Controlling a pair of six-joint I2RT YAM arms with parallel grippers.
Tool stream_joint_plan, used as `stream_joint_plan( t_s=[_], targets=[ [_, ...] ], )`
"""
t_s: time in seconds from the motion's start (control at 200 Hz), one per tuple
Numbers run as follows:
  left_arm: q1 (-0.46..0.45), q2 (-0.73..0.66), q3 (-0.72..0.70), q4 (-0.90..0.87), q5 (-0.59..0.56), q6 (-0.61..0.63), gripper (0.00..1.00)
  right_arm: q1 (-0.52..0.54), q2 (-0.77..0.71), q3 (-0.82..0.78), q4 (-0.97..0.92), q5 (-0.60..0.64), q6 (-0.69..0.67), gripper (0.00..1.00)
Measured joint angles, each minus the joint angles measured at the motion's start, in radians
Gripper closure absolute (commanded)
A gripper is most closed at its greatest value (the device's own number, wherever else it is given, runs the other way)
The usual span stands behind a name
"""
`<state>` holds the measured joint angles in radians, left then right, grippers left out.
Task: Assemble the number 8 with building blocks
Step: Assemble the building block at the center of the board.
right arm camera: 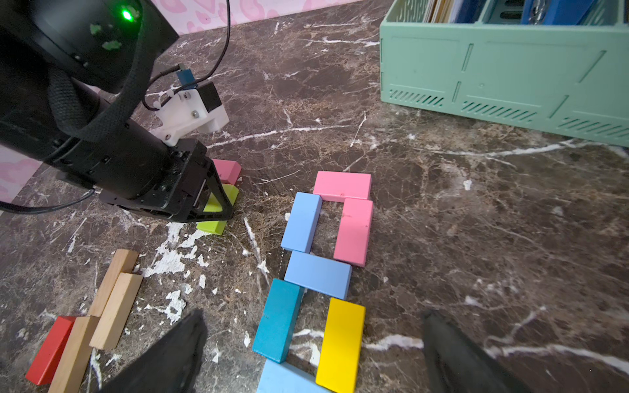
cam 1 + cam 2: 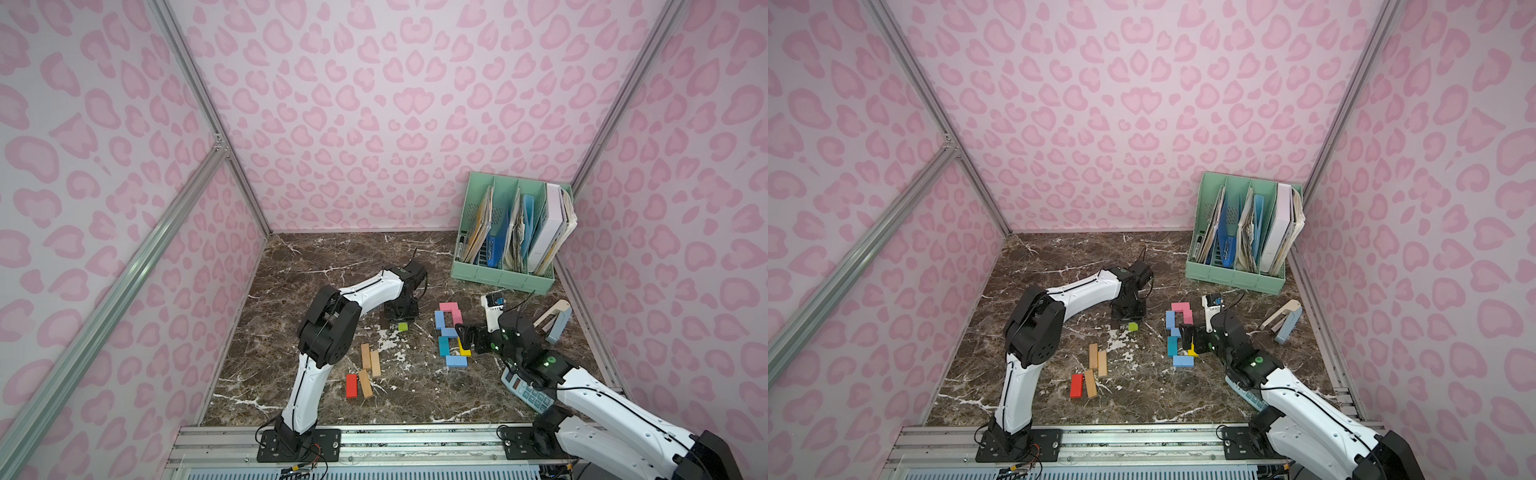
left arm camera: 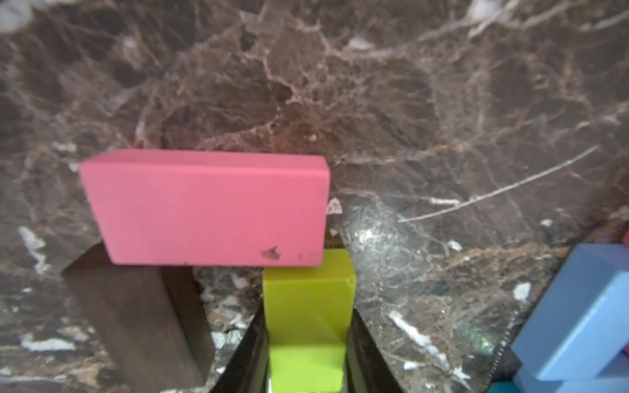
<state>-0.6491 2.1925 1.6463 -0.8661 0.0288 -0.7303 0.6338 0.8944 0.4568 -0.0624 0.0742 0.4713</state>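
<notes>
Green block [image 3: 308, 292] between left gripper [image 3: 306, 326] pads

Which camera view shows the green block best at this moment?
The left wrist view: the green block fills the foreground, clamped in the shut left gripper, next to a pink block. The right wrist view shows it partly hidden behind that gripper. In both top views it is only a small green patch.

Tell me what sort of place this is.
Most likely a robot recording booth dressed up as an office desk. Pink patterned wall panels on aluminium framing enclose a marble-look tabletop, and a mint file organizer stands in a back corner.
</notes>
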Motion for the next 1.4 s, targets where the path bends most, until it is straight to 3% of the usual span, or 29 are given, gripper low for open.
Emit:
stream_joint_plan(
  t_s=[0.33,0.76,0.975,1.4],
  targets=[
    [0.002,0.000,-0.001,0.012,0.008,0.001,0.51,0.000,0.000,-0.002,0.001,-0.004,0.000,0.00],
    [0.002,-0.016,-0.006,0.024,0.006,0.000,0.50,0.000,0.000,-0.005,0.001,-0.007,0.000,0.00],
    [0.009,-0.050,-0.021,0.033,-0.031,0.000,0.38,0.000,0.002,-0.008,0.020,-0.019,-0.001,0.00],
    [0.010,-0.387,-0.113,0.000,-0.137,0.003,0.23,0.023,0.027,0.034,0.073,-0.099,-0.097,0.00]
  ],
)
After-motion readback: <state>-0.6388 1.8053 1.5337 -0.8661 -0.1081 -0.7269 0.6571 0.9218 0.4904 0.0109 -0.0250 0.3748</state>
